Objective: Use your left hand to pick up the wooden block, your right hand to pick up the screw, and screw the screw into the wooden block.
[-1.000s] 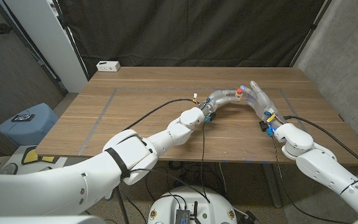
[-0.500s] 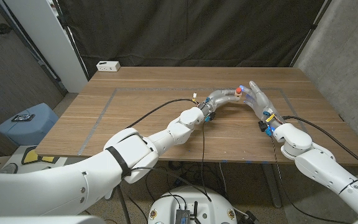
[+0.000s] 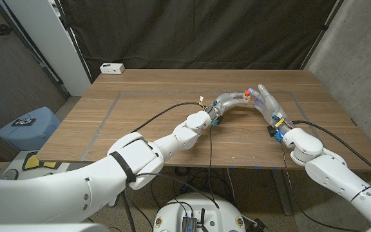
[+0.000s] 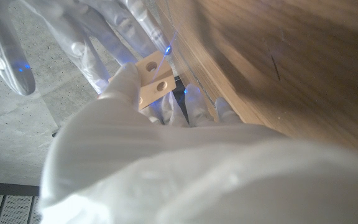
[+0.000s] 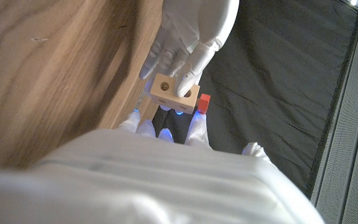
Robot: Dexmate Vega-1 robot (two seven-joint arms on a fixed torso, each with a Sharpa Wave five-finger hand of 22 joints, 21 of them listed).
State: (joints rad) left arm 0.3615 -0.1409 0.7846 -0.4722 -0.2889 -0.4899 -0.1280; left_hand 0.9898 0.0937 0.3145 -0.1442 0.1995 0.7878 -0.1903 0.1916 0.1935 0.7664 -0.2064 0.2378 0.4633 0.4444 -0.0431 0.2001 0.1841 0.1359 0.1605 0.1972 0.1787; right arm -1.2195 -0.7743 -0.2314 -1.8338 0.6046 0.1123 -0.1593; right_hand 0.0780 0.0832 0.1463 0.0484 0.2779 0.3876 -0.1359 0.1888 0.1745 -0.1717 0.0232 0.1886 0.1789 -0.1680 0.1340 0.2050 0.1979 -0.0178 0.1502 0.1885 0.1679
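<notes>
Left hand [image 3: 227, 102] grasping the wooden block [image 5: 174, 91] above the far middle of the desk [image 3: 147, 122], holes visible in the block's faces. Right hand [image 3: 267, 102] meeting it fingertip to fingertip, with the red-headed screw [image 5: 203, 103] sitting in the top of the block. White power strip [image 3: 112, 67] lying at the desk's far left corner.

You see a pale tan block [image 5: 173, 89], a red screw [image 5: 203, 102], white hands and a brown wood-grain counter [image 3: 140, 109] before black cloth [image 3: 198, 32].
</notes>
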